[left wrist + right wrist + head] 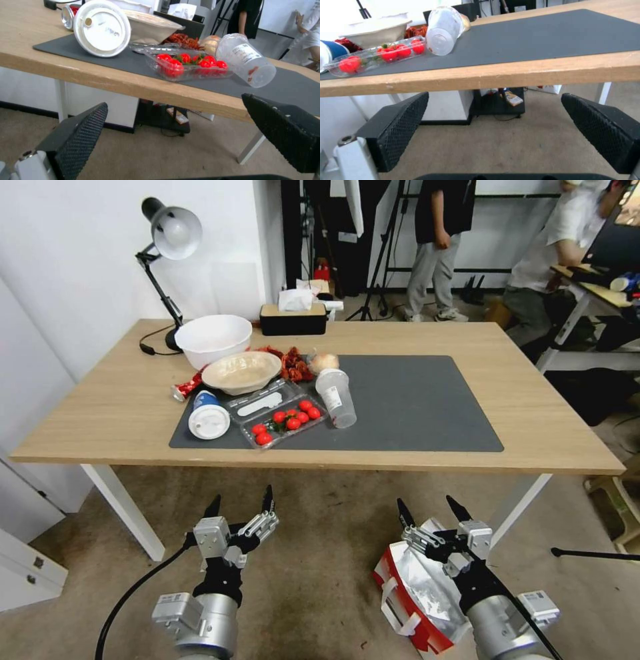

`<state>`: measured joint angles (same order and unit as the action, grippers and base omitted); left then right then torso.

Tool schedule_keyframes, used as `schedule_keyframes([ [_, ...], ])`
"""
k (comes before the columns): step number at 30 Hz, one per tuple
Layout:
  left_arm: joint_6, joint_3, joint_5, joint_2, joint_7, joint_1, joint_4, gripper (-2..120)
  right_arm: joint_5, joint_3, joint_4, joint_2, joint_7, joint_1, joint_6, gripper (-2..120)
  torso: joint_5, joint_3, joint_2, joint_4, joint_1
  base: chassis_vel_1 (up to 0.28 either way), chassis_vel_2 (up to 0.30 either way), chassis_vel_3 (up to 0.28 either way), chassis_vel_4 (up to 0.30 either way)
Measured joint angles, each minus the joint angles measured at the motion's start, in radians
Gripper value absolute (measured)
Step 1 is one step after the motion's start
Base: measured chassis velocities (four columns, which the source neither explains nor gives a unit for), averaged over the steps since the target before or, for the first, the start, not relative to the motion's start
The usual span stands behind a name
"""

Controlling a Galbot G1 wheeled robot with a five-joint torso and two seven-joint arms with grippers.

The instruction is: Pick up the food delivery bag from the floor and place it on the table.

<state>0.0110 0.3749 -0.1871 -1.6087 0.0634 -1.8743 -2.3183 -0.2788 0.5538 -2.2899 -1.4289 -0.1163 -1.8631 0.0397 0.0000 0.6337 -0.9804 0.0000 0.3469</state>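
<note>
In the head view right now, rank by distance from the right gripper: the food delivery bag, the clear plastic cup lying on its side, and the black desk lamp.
1. White-and-red foil-lined food delivery bag, on the floor directly under the open right gripper.
2. Clear plastic cup, lying on the dark grey mat.
3. Black desk lamp, at the table's far left corner.

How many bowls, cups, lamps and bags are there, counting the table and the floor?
Bowls: 2, a white bowl and a beige bowl
Cups: 2, a lidded cup and a clear cup lying on its side
Lamps: 1, the lamp
Bags: 1, the bag on the floor
Total: 6
</note>
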Motion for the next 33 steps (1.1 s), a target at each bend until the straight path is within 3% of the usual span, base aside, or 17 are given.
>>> schedule_keyframes([
  [33, -0.019, 0.009, 0.024, 0.001, -0.001, -0.013, 0.004, 100, -0.022, -0.009, 0.036, 0.0, -0.02, 0.001, -0.07, 100, 0.0, -0.089, 0.156, 0.0, -0.067, 0.0, 0.0, 0.0, 0.0],
])
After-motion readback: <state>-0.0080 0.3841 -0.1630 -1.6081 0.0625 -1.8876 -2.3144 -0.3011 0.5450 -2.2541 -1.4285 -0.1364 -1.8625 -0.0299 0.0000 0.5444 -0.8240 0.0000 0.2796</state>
